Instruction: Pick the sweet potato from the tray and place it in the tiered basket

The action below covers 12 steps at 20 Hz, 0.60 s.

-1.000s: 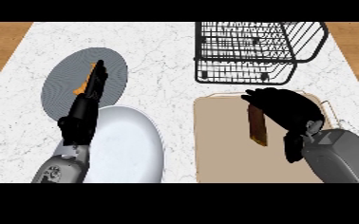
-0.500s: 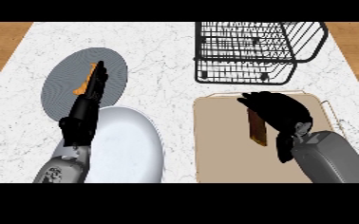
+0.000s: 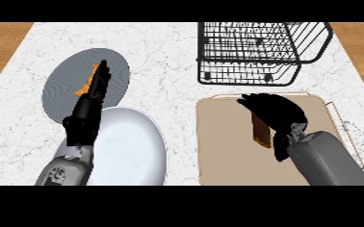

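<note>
We see the sweet potato (image 3: 261,131) on the beige tray (image 3: 224,144) at the lower right of the frame, a brown-orange piece lying lengthwise and covered at its upper end by the right hand (image 3: 277,113). That hand arches over it, its fingers stretched out nearly straight over the potato's upper end; most of the potato shows from under the black fingers. We read the fingers as not yet closed round the potato, though the contact on the hidden side we cannot tell. The potato is within the tray's outline, near its middle, well below the basket.

The left hand (image 3: 96,84) shows at the left of the frame, fingers straight and together, pointing toward the top edge over the grey plate (image 3: 64,84). It holds nothing.

Counting: one sweet potato, one tray, one black wire tiered basket (image 3: 259,50) at the upper right, just above the tray's top edge. There are two plates: the grey one at the upper left and a white plate (image 3: 135,149) at the lower left, overlapping the grey one's lower rim. One small orange item (image 3: 86,84) lies on the grey plate, partly hidden by the left hand's fingers. All stand on one white marbled counter (image 3: 167,84).
</note>
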Available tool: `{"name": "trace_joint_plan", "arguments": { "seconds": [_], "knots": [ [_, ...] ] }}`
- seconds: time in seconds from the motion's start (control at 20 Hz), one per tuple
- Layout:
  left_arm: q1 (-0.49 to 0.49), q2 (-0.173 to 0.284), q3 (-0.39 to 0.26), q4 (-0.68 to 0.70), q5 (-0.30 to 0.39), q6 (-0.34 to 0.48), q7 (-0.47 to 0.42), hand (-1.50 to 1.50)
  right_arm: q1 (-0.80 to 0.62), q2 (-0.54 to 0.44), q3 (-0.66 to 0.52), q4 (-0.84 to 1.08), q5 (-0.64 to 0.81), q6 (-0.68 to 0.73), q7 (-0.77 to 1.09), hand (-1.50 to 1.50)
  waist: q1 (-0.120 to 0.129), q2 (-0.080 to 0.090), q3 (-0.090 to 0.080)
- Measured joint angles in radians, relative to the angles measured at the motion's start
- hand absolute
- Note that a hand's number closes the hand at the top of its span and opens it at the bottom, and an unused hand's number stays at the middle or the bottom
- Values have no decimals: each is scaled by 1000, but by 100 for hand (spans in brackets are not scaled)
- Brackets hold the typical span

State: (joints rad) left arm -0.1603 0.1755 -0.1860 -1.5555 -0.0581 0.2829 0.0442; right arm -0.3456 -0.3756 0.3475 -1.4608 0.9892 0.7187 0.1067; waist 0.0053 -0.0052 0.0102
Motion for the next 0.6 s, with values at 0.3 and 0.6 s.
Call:
{"name": "trace_joint_plan", "arguments": {
  "seconds": [0.3,0.6],
  "knots": [
    [11,-3,15,-10,5,-18,1,0,26,24,-25,50,31,-70,-50,150,-1,1,-1],
    [16,-12,23,-19,3,-20,5,0,31,40,-15,97,110,-237,-107,150,-1,-2,-6]
  ]
}}
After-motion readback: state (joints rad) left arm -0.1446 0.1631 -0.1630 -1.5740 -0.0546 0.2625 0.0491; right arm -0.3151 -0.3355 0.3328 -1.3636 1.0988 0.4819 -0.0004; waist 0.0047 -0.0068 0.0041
